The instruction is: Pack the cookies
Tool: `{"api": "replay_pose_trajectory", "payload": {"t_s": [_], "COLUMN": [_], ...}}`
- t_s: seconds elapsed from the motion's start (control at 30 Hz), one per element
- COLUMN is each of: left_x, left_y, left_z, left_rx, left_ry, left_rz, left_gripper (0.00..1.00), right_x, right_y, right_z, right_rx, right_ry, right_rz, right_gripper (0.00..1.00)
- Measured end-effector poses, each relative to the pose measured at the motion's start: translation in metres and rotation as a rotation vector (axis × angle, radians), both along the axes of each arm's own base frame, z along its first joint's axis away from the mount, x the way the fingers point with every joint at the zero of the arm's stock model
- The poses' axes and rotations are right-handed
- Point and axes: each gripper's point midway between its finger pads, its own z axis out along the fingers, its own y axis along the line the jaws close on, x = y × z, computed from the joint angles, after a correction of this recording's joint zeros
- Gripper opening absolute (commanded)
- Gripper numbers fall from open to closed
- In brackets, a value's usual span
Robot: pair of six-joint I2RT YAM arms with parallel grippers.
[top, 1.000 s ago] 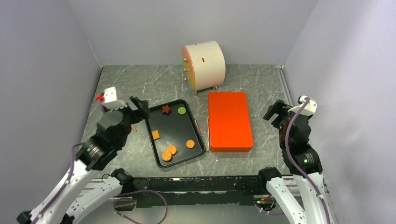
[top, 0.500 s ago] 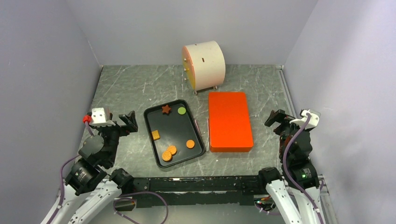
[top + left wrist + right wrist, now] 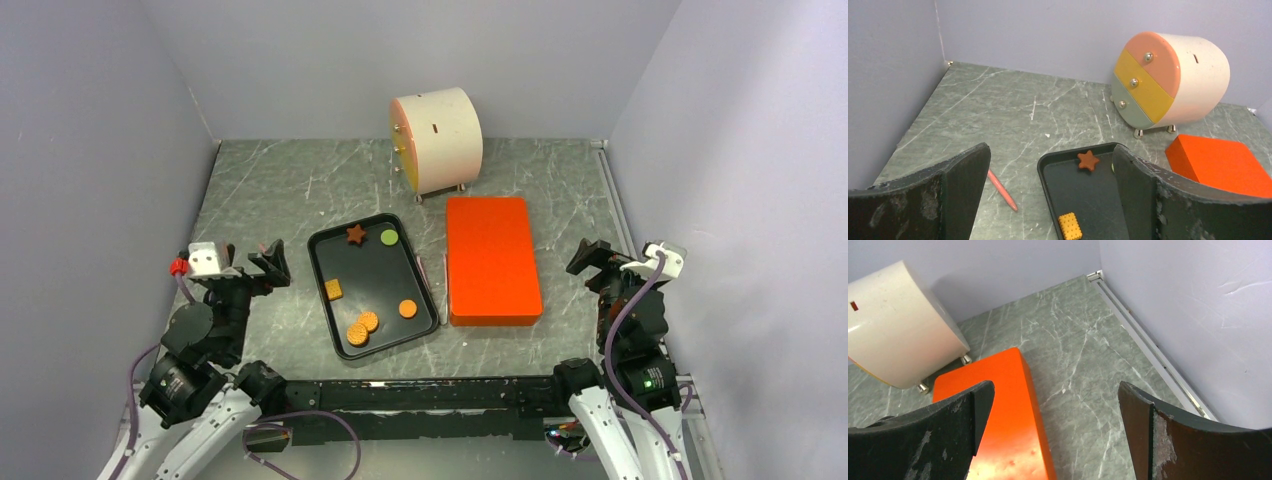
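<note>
The cookies lie on a black tray [image 3: 322,262]: a brown star [image 3: 355,235], a green round [image 3: 389,238], an orange square [image 3: 334,289] and three orange rounds [image 3: 408,308]. The left wrist view shows the star [image 3: 1088,160], the square [image 3: 1070,226] and the tray's rim [image 3: 1047,172]. My left gripper [image 3: 262,268] is open and empty, just left of the tray, also seen in its own view [image 3: 1049,152]. My right gripper [image 3: 600,262] is open and empty, right of the orange box [image 3: 492,260], also seen in its own view [image 3: 1056,387].
A round cream cabinet [image 3: 437,139] with three coloured drawers [image 3: 1143,82] stands at the back. The shut orange box [image 3: 998,415] lies right of the tray. A pink stick [image 3: 1003,190] lies on the table left of the tray. Walls close in on three sides.
Both arms have drawn back toward the near edge. My left gripper has moved left and back, away from the tray's corner. Both grippers stayed open and empty.
</note>
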Motion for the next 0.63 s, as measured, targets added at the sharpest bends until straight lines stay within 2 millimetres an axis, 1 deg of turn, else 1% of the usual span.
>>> {"api": "replay_pose_trajectory", "payload": {"t_s": [0.17, 0.63], "left_x": [-0.0016, 0.0001], "left_y": [0.0058, 0.0078], "left_z": [0.0013, -0.0021], "left_rx": [-0.01, -0.004], "left_ry": [-0.012, -0.004], "left_rz": [0.025, 0.041], "left_gripper": [0.96, 0.96], "right_x": [-0.0007, -0.0033], "right_y": [-0.0001, 0.0032], "right_z": [0.0009, 0.0071], "right_rx": [0.001, -0.003], "right_ry": [-0.004, -0.024], "right_rz": [0.0, 0.027], "right_gripper": [1.0, 1.0]}}
